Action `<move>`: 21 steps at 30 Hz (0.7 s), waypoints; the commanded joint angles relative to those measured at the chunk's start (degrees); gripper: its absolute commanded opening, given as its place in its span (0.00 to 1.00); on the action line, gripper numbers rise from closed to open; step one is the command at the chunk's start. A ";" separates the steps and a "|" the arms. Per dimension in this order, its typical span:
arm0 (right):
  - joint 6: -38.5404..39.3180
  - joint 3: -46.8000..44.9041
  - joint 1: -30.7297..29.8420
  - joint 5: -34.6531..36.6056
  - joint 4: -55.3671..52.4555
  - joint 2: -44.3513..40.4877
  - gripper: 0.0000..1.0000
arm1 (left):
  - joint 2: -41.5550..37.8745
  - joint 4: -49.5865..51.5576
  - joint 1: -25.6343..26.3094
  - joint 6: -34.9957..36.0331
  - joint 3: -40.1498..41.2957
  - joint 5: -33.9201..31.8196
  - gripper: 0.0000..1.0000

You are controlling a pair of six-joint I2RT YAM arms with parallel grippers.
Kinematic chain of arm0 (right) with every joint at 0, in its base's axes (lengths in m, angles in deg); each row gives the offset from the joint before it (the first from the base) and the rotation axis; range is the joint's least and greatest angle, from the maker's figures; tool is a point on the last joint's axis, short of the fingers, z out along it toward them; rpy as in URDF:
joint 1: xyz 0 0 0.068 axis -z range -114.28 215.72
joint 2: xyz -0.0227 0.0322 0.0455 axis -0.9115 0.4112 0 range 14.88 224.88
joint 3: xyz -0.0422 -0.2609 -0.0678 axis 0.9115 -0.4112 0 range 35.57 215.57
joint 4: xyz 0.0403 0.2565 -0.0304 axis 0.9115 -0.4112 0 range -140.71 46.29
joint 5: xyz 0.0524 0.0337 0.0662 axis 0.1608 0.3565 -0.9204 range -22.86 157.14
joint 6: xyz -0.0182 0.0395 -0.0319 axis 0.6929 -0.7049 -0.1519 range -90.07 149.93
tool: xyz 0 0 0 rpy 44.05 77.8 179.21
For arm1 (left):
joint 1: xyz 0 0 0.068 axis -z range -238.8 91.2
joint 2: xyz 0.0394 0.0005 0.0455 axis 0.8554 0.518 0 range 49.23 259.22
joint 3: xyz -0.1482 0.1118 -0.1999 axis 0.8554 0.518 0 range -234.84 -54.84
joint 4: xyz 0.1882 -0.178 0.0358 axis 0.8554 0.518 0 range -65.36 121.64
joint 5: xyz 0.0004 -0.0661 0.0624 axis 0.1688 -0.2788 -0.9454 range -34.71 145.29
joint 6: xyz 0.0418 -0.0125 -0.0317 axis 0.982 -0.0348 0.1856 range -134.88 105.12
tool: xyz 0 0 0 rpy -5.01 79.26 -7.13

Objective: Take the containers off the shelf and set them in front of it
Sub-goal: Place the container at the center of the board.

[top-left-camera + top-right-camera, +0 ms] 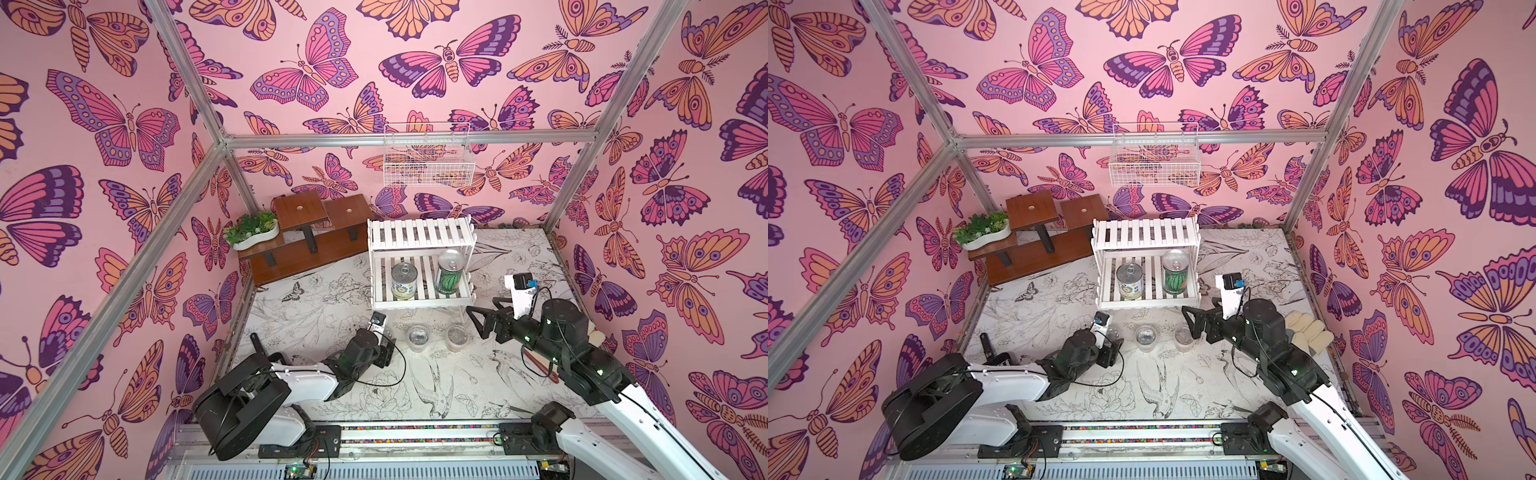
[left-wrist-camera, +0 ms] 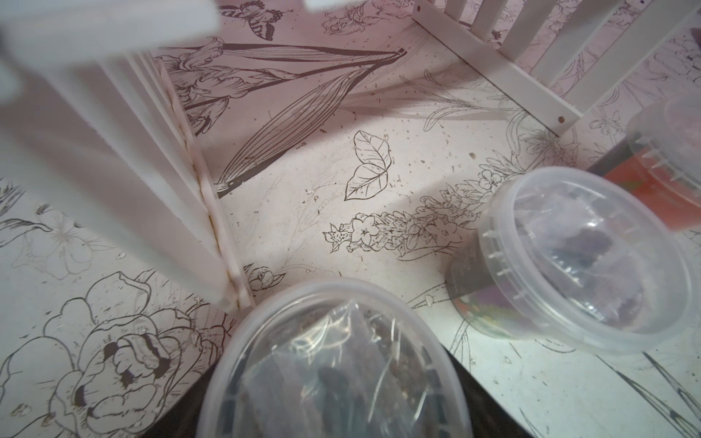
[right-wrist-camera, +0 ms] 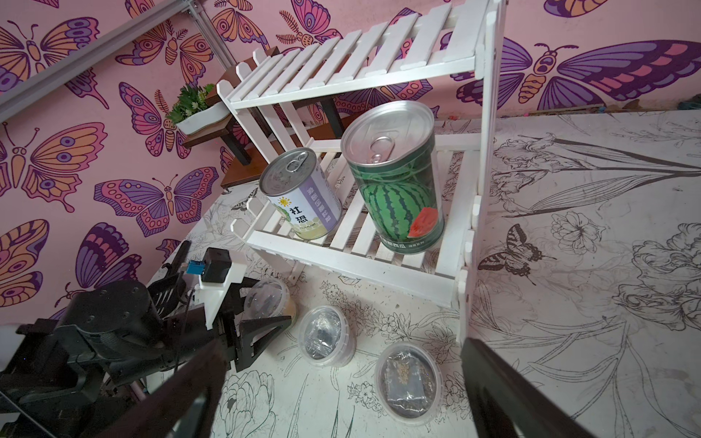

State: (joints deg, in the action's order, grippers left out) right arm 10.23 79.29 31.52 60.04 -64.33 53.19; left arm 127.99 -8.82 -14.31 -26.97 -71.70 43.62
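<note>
On the flower-printed counter [image 1: 316, 307], the left claw [image 3: 277, 302] straddles a clear lidded plastic cup [image 2: 333, 364] beside the white slatted shelf's [image 1: 419, 239] front edge, grip unclear; the right claw [image 1: 477, 323] gapes empty.

Colours glowing around the white shelf [image 1: 420, 237]
The walls [image 1: 324, 174] are showing pink with purple and orange butterflies; the bench [image 1: 457, 386] is wearing black line-drawn flowers and birds on white; the right can [image 3: 398, 197] is displaying green watermelon stripes, the left can [image 3: 303, 204] white and purple.
</note>
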 commanded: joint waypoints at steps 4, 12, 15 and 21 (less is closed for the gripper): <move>-0.64 -0.12 0.37 0.28 1.01 0.04 0.99 | 0.03 -1.34 -0.37 -0.30 1.04 -0.92 0.83; 0.50 0.00 0.42 1.00 1.03 1.64 0.99 | -2.98 -0.04 -0.37 -0.61 1.63 -1.36 0.95; 2.23 0.30 0.36 2.17 1.17 3.70 0.99 | -6.38 1.91 -0.37 -0.50 1.83 -1.85 1.00; 5.58 1.44 0.36 4.32 4.06 9.02 0.99 | -14.25 6.82 -0.37 1.06 1.27 -2.45 1.00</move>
State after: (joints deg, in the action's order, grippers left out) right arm 13.13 79.32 31.52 62.18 -62.67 60.60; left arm 115.81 -5.56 -14.31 -27.15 -70.54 42.14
